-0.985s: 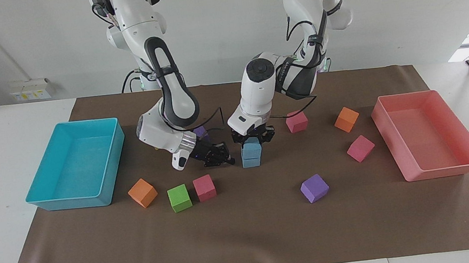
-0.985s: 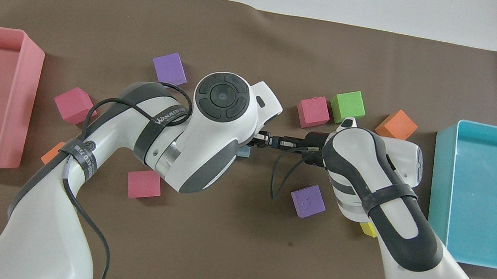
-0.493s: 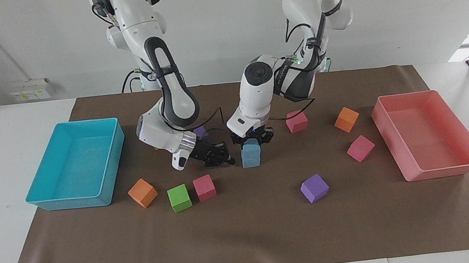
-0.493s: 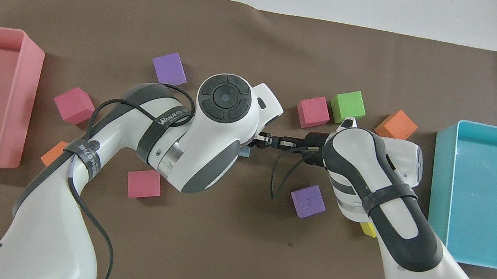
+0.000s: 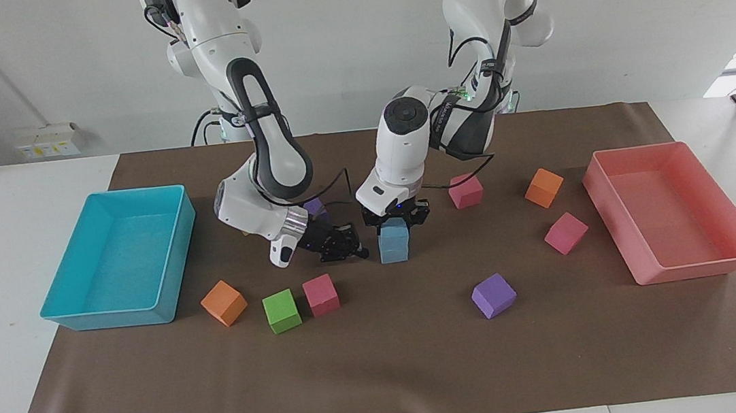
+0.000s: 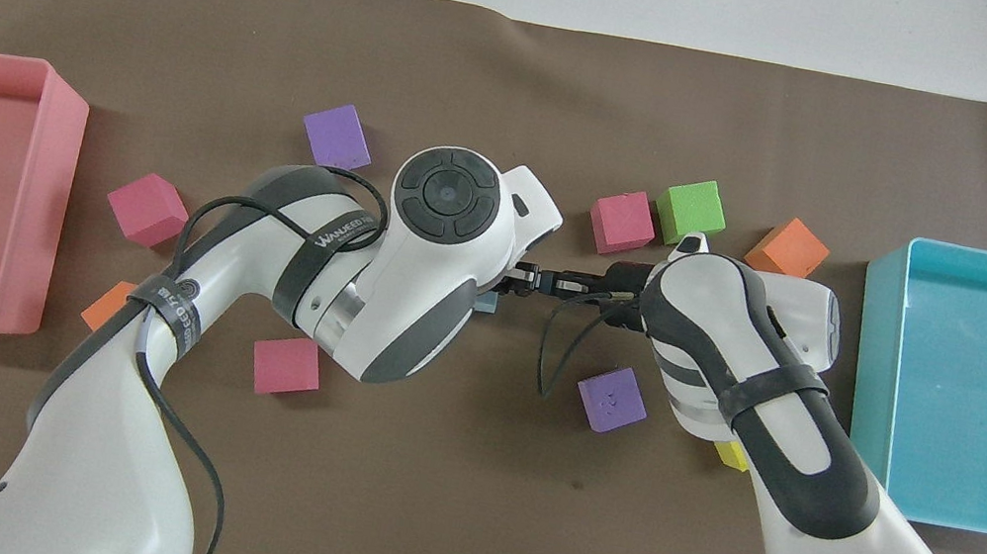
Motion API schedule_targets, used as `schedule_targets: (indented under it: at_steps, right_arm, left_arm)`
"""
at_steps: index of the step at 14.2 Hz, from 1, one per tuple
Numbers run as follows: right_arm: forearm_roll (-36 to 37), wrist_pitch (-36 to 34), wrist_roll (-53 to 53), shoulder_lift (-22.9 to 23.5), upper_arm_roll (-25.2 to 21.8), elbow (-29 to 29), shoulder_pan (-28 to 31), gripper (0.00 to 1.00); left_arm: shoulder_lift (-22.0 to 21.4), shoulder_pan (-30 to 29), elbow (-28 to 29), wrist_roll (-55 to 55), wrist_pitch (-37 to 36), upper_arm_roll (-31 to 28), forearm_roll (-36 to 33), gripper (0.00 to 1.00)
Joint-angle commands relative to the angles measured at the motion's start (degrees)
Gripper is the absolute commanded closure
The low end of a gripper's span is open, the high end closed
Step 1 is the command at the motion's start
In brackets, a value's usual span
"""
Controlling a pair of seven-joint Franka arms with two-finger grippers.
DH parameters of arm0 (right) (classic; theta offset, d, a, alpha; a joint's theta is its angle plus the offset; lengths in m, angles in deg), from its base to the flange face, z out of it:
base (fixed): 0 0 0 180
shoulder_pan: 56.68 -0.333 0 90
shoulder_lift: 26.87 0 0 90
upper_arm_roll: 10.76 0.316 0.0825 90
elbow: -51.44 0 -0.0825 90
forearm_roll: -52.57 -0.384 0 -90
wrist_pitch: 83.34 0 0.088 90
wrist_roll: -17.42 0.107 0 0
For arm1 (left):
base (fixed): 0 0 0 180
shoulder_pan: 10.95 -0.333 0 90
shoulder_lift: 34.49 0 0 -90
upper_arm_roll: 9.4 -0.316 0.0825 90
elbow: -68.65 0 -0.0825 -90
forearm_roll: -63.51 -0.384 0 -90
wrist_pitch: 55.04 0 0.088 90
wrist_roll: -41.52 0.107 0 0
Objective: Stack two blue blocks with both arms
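Facing view shows the two blue blocks (image 5: 394, 243) already one on the other near the middle of the mat, just beside the right gripper (image 5: 343, 247) and nearer the robots than the purple cube (image 5: 493, 295). In the overhead view only a sliver of them (image 6: 484, 300) shows under the left arm's wrist.

I judge these to be light foam: soft, a little springy, not slippery and not fragile, but easy to tip. I would take them by two flat side faces, at mid-height, with a gentle squeeze.

The left gripper (image 5: 396, 218) sits right at the top of the upper block, its fingers on either side of the top edge. I cannot tell whether they press the foam or have let go. The right gripper hangs low over the mat beside the stack, apart from it; how far open it is I cannot tell either, and I see nothing in it.

Around them lie pink, green and orange cubes, with the turquoise tray (image 5: 82, 315) at the right arm's end and the pink tray (image 5: 702, 264) at the left arm's end.
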Motion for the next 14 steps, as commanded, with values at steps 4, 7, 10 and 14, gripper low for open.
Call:
schedule_targets:
  at_steps: [4,7,10,14]
  right_arm:
    - [-1.7,0.3,-2.3,-1.4,0.3,-1.5,0.3,1.0]
    - [-1.7,0.3,-2.1,-1.4,0.3,-1.5,0.3,1.0]
    - [-1.7,0.3,-2.0,-1.4,0.3,-1.2,0.4,1.0]
    - [-1.3,0.2,-2.0,-1.5,0.1,-1.1,0.7,1.0]
  left_arm:
    - [0.2,1.3,-0.2,-0.2,0.8,-1.1,-0.1,0.0]
    - [0.1,1.3,-0.2,-0.1,1.2,-1.1,-0.2,0.0]
    - [-1.3,1.3,-0.2,-0.1,0.4,-1.1,-0.1,0.0]
    - [-4.9,0.9,0.0,-0.2,-1.6,-1.2,-0.2,0.0]
